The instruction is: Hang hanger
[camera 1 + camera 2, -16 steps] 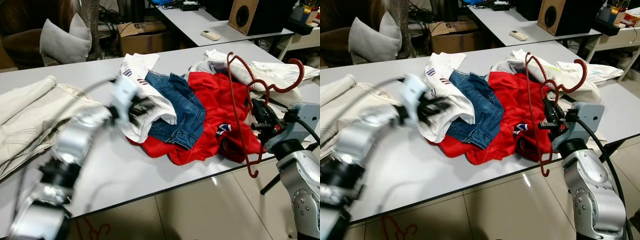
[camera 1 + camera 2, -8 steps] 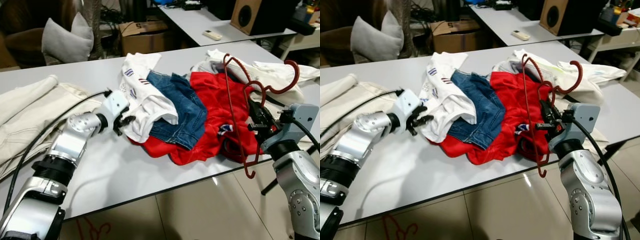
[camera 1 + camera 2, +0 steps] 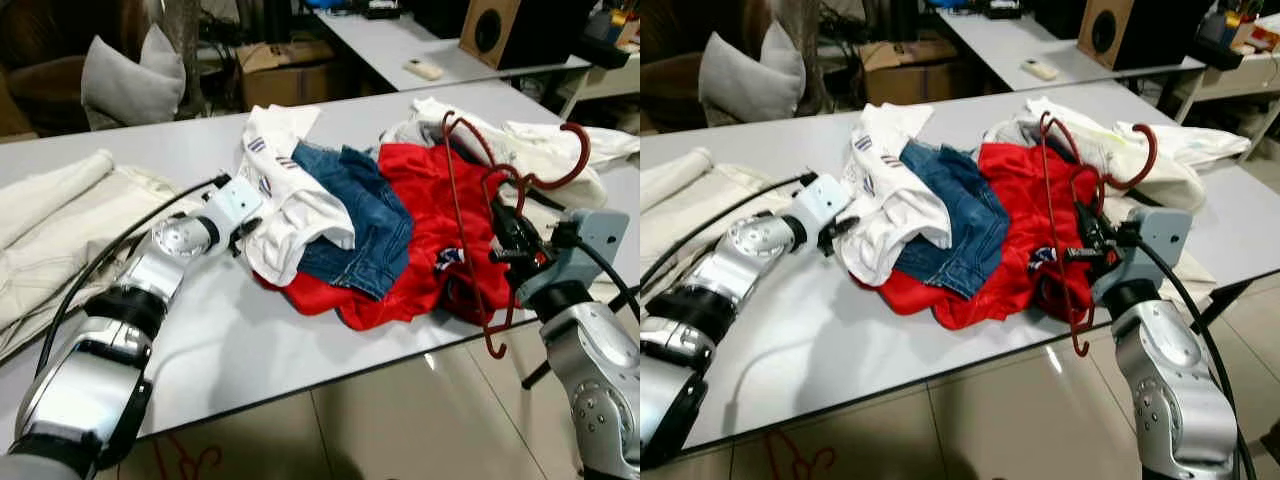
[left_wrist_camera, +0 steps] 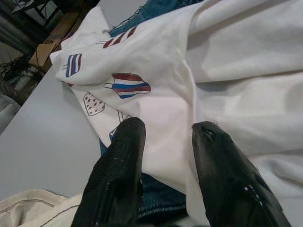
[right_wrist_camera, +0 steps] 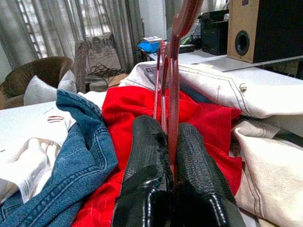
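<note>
A dark red hanger point(image 3: 458, 190) stands upright near the table's right front edge, over a red garment point(image 3: 425, 215). My right gripper point(image 3: 507, 238) is shut on its lower frame, and its fingers point(image 5: 147, 142) pinch the red bar point(image 5: 173, 85). The hook point(image 3: 572, 170) points right. My left gripper point(image 3: 243, 232) is open at the near left edge of a white T-shirt point(image 3: 295, 205) with popsicle prints. Its fingertips point(image 4: 130, 130) hover just over the cloth point(image 4: 227, 71). Blue jeans point(image 3: 365, 225) lie between the T-shirt and the red garment.
A grey table point(image 3: 230, 340) holds the pile, with a cream garment point(image 3: 55, 225) at left and pale clothes point(image 3: 545, 150) at back right. Behind are a cushion point(image 3: 125, 75), a cardboard box point(image 3: 285, 70), a second table with a remote point(image 3: 424, 68) and a speaker point(image 3: 505, 28).
My left arm moved down and back to the left and its gripper reached the white T-shirt's edge. The right gripper with the hanger shifted slightly left.
</note>
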Motion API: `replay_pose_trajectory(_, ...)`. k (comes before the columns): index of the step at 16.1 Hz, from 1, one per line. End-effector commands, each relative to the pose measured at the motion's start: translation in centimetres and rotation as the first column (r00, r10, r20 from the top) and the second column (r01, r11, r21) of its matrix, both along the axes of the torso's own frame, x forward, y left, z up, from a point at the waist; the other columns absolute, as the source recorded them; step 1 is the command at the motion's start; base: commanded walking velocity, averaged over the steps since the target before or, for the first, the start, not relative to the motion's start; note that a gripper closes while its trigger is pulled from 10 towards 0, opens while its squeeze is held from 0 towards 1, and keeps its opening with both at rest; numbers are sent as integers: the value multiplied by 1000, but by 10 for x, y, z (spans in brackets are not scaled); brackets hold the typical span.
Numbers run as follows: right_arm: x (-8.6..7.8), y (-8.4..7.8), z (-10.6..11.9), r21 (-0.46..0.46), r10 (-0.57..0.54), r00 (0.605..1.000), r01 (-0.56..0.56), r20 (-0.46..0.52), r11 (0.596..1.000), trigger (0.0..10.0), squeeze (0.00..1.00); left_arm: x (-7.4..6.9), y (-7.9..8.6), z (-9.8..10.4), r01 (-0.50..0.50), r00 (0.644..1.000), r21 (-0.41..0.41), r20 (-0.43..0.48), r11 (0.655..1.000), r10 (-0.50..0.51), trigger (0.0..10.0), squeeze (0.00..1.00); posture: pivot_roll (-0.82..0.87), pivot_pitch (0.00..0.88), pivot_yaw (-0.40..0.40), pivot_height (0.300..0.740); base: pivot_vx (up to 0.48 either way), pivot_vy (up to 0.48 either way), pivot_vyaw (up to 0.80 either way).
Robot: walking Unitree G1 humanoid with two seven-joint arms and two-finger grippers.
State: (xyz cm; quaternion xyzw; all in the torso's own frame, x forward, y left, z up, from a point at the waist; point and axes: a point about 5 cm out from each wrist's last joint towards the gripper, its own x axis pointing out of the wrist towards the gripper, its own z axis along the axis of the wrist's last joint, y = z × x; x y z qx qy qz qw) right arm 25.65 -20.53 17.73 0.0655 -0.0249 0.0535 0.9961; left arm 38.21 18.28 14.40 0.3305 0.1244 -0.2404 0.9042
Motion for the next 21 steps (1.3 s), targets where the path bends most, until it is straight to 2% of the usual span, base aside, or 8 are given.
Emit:
replay_pose_trajectory(1,-2,2,2,-10,-1,1000,1,13,1000,10000,0,1,1,-1,-8,1000,-3,-9,1000,8,10000,0,-142,0,41,740,0,0,0)
replay_pose_trajectory(4,-2,1,2,-9,-6,1000,6,12,1000,10000,0,-1,-6,-13,-5,996,-132,-85,991,-6,10000,0,-144,0,44,740,0,0,0)
replay_pose_trajectory(6,-2,1,2,-9,-5,1000,6,11,1000,10000,0,-2,-9,-15,6,995,-151,-96,988,-21,10000,0,-144,0,44,740,0,0,0)
replay_pose_trajectory(11,-2,0,2,-11,-7,1000,7,13,1000,10000,0,1,1,-16,-48,996,-49,-72,998,45,9961,0,-144,0,44,740,0,0,0)
replay_pose_trajectory(12,-2,0,3,-11,-6,1000,7,13,1000,10000,0,1,4,-17,-76,995,-31,-70,997,74,0,0,-144,0,44,740,0,0,0)
replay_pose_trajectory(17,-2,0,3,-11,-8,1000,8,14,1000,10000,0,1,6,-18,-96,993,-25,-70,995,94,0,0,-151,0,45,740,0,0,0)
replay_pose_trajectory(18,-2,0,3,-11,-6,1000,7,15,1000,10000,0,2,4,-13,-80,995,-79,-58,994,76,0,0,-150,0,45,740,0,0,0)
replay_pose_trajectory(21,-2,1,3,-9,2,1000,-2,16,1000,10000,0,3,5,-10,-78,996,-115,-60,990,72,0,0,-148,0,42,740,0,0,0)
